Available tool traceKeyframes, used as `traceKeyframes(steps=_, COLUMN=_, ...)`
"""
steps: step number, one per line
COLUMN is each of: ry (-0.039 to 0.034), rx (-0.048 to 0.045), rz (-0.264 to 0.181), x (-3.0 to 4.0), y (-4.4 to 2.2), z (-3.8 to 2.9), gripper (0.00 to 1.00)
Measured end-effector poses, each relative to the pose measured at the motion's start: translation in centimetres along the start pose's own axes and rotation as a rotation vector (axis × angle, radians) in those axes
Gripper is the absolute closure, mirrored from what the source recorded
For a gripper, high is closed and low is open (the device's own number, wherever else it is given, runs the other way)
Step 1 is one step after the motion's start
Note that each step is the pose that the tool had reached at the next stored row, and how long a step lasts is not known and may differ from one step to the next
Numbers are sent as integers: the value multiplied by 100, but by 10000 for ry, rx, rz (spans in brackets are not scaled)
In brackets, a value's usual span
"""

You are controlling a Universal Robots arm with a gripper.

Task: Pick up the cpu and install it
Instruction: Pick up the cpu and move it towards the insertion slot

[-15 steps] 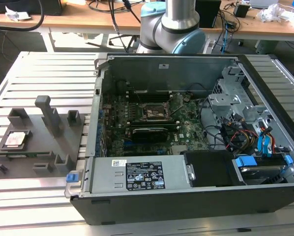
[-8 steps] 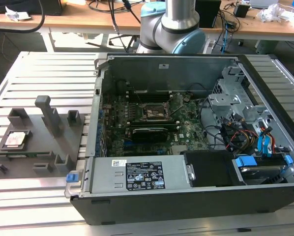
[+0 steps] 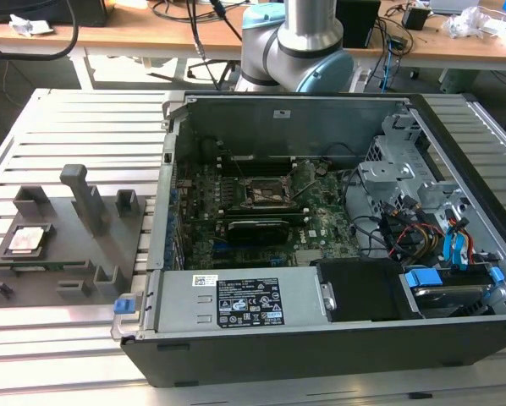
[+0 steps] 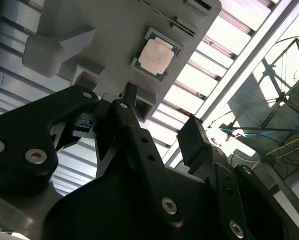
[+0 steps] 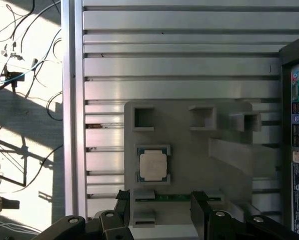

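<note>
The exterior view takes in the open case [image 3: 321, 338] lying on the slotted table [image 3: 75, 110], with the arm [image 3: 308, 38] rising behind it. Inside the case lies the board [image 3: 236, 216], its black-framed socket [image 3: 266, 196] near the middle, with cables and drive bays toward the exterior view's right. Beside the case, on the exterior view's left, sits a grey fixture [image 3: 75, 254]. The cpu [image 3: 29, 239] lies flat in a square recess of it, metal top up.

Both wrist views look past the gripper [image 5: 159, 200] [image 4: 161, 111] onto that fixture. Its black fingers [image 4: 139, 140] are spread apart with nothing between them, and they are clear of the cpu. In the first wrist view the cpu lies just beyond the gap between the fingertips.
</note>
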State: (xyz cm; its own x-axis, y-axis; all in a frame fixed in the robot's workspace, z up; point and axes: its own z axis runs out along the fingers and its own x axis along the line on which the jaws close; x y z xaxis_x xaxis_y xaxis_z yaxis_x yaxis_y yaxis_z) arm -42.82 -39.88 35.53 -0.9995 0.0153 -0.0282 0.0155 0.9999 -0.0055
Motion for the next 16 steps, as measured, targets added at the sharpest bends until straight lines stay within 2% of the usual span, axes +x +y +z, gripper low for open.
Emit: traceKeyframes(steps=16, ry=1, rx=0, rz=0, x=4, y=1, z=121, gripper=40)
